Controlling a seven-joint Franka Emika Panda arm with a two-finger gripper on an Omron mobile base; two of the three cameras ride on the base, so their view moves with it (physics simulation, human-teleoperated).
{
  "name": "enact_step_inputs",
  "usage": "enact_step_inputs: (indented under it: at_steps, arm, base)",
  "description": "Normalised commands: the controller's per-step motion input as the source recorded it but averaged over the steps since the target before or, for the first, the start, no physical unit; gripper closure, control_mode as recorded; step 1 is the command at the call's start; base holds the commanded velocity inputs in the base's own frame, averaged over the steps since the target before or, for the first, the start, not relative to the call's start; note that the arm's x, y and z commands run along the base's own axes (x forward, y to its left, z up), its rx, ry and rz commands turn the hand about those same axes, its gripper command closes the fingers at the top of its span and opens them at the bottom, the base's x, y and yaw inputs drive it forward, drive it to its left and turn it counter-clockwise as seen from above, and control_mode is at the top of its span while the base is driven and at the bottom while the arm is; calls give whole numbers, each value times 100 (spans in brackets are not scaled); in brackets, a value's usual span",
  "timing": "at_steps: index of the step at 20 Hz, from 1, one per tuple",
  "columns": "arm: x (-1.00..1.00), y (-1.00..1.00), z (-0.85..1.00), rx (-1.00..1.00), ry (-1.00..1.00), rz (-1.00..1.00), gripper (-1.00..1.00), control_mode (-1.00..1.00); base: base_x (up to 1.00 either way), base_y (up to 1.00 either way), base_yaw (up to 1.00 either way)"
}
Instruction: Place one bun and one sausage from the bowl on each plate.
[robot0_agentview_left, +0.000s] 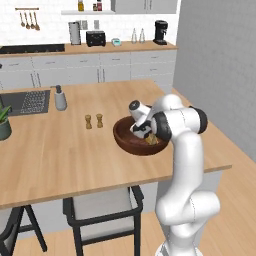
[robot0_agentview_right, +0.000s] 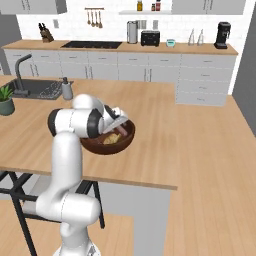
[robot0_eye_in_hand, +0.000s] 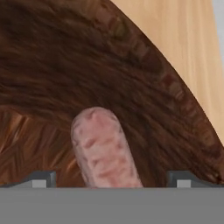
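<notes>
Wooden island: bowl (robot0_eye_in_hand: 65, 65) holds sausage (robot0_eye_in_hand: 104, 148), lying between jaws spread wide, untouched.

You've got the bowl (robot0_agentview_left: 129, 140) near the counter's (robot0_agentview_left: 60, 155) right edge, with the sausage (robot0_eye_in_hand: 105, 148) lying inside it between the gripper's (robot0_eye_in_hand: 111, 178) spread fingertips. The two shakers (robot0_agentview_left: 94, 121) stand left of the bowl, toward the counter's middle.

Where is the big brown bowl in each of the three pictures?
Left base view: the bowl sits right of the middle, on the wooden counter, with the arm over it.
Right base view: left of the middle, partly behind the arm.
Hand view: its dark inside wall, seen very close.
Shared landmark: the pinkish sausage lying in the bowl.
</notes>
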Motion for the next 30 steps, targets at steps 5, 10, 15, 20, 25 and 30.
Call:
enact_step_inputs:
  at_steps: [5,10,15,20,25,30]
  arm:
    - [7,-2,-2,0,0,0,-100,-100]
    - [0,0,0,0,0,0,100,-100]
    - [0,0,0,0,0,0,100,-100]
    - [0,0,0,0,0,0,100,-100]
    - [-32,14,48,0,8,-4,100,-100]
    - [-61,50,90,0,15,-14,100,-100]
  base:
    - [0,0,0]
    - [0,0,0]
    - [0,0,0]
    - [0,0,0]
    - [0,0,0]
    - [0,0,0]
